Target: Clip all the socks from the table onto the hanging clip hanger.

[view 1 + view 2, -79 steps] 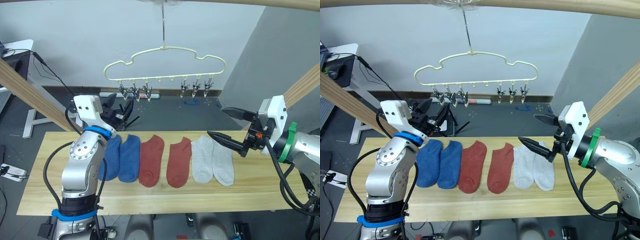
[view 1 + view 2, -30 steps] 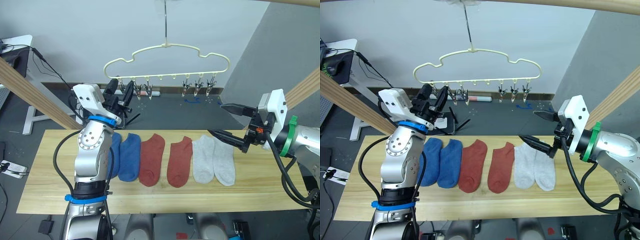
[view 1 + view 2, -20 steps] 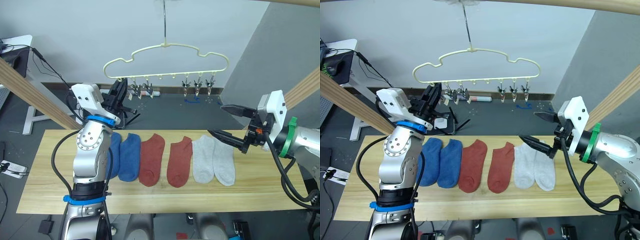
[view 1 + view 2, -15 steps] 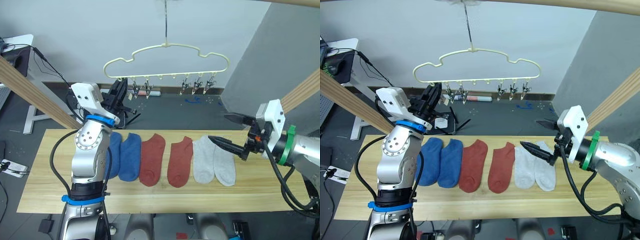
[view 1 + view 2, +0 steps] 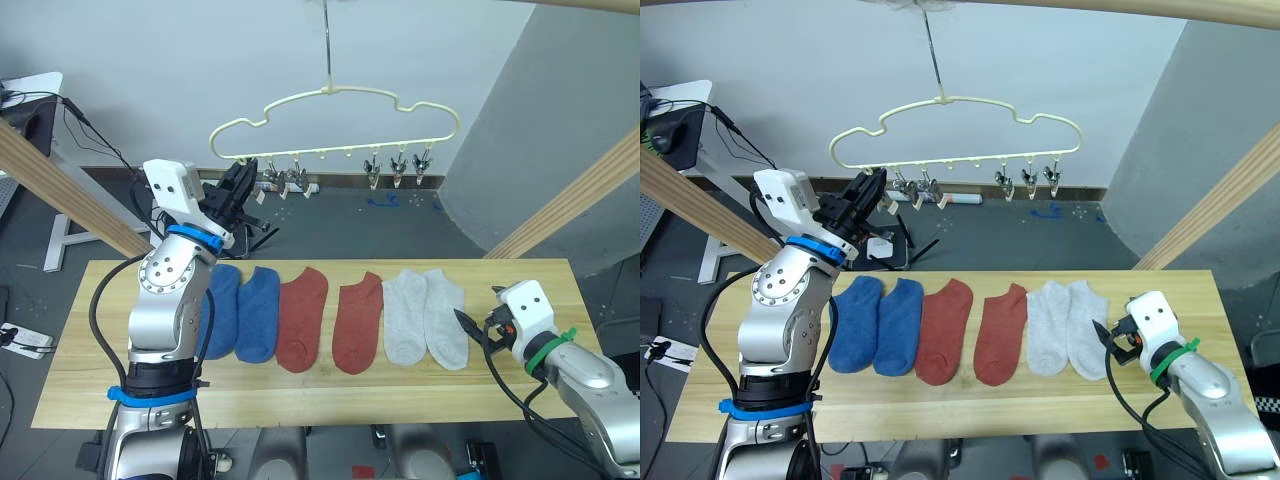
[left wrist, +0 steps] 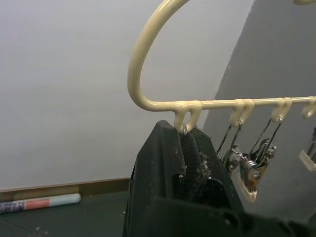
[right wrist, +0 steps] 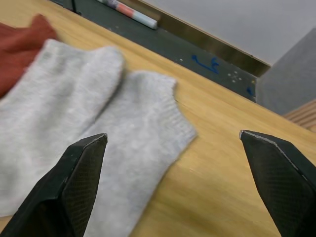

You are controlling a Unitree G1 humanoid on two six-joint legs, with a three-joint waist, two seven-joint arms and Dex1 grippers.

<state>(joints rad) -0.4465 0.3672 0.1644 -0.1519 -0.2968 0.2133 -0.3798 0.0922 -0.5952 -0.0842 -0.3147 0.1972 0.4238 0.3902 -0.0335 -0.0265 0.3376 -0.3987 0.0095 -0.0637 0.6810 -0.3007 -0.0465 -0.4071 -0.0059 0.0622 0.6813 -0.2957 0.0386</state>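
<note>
The right tool (image 5: 470, 330) has dropped, jaws spread, toward the bench's right end; they straddle the outermost light-grey ankle sock's right edge, while the left tool (image 5: 238, 182) pinches the pale-yellow wire hanger's end metal clip (image 6: 185, 136).

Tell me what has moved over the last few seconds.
The left end effector rose slightly and closed on the leftmost metal clip of the pale-yellow wire clip hanger. The right end effector dropped, open, to the light wooden table beside the outer grey sock. All six socks lie as before.
</note>
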